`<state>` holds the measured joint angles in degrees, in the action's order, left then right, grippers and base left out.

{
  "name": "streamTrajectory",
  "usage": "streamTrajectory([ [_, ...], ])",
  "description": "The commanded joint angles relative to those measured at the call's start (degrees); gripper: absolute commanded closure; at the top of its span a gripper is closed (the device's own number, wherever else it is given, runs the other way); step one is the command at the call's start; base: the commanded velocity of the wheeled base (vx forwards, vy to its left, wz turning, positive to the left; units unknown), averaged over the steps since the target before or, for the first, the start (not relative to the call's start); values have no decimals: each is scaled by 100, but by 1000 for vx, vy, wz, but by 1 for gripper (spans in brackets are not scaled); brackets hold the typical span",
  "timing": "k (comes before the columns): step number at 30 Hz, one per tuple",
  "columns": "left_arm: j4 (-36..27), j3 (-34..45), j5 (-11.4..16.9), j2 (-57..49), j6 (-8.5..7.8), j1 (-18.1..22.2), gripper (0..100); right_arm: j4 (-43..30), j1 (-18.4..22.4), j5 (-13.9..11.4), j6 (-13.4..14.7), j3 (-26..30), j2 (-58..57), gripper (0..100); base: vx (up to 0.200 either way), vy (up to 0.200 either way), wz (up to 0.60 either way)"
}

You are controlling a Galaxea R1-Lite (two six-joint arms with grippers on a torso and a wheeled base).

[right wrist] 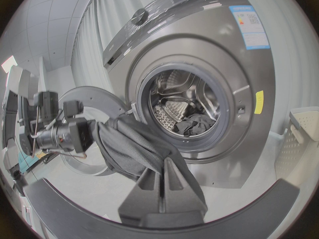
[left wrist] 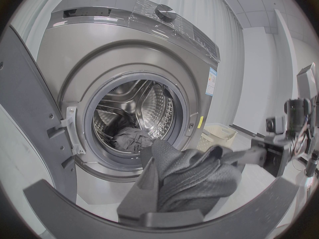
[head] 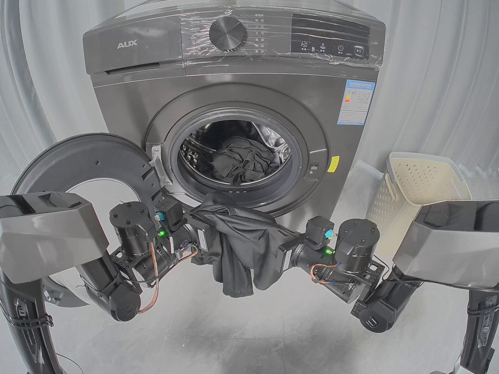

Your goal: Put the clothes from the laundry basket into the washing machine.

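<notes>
L gripper (left wrist: pixel 166 180) and R gripper (right wrist: pixel 162 170) hold one dark garment (head: pixel 244 245) btwn them, in front of washing machine (head: pixel 234 79), just below its open mouth. L fingers clamped on a thick bunch of cloth; R fingers pinched tight on the other edge. Cloth spans fingertip to fingertip, rest hangs below. Beyond fingertips, more dark clothes (head: pixel 241 159) lie in drum. Door (head: pixel 88 162) open, outboard of L fingers; laundry basket (head: pixel 416 183) outboard of R fingers, well apart.

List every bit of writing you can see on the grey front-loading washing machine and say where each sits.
Grey washing machine, drawer panel: maker's logo, a brand, not quoted.
Blue-bordered sticker: too small.
Dark control panel: symbols, too small.
Yellow tag: unreadable.
</notes>
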<state>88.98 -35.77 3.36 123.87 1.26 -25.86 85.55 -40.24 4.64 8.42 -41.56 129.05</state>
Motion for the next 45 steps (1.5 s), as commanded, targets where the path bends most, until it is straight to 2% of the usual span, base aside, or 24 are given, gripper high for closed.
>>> streamTrajectory([
  [1, 14, 167, 103, 76, -3, 2, 100, 5, 148, 19, 10, 34, -363, 100, 0, 0, 0],
  [3, 14, 272, 244, 67, -11, -7, 100, 5, 166, 37, 10, -54, -363, 100, 0, 0, 0],
  [4, 14, 439, 455, 76, -11, -34, 100, 5, 175, 45, 10, -142, -372, 100, 0, 0, 0],
  [5, 14, 527, 569, 94, -11, -69, 100, -4, 175, 45, 10, -195, -398, 100, 0, 0, 0],
  [6, 14, 527, 569, 94, -11, -69, 100, -4, 175, 45, 10, -195, -398, 100, 0, 0, 0],
  [7, 14, 597, 718, 217, -11, -113, 100, -4, 175, 45, 10, -291, -451, 100, 0, 0, 0],
  [8, 14, 588, 745, 278, -11, -130, 0, 5, 175, 45, 10, -318, -477, 100, 0, 0, 0],
  [15, 14, 167, 780, 1043, -11, -157, 0, 5, 113, 37, 10, -371, -591, 100, 0, 0, 0],
  [27, 14, -36, 859, 1720, -46, -236, 0, -21, 87, 37, 10, -485, -688, 100, 0, 0, 0],
  [40, 23, 79, 1026, 1799, -20, -244, 0, -65, 139, 45, 10, -564, -706, 100, 0, 0, 0],
  [45, 14, -123, 1070, 2018, -11, -236, 0, -135, 69, 54, 10, -731, -785, 100, 0, 0, 0],
])
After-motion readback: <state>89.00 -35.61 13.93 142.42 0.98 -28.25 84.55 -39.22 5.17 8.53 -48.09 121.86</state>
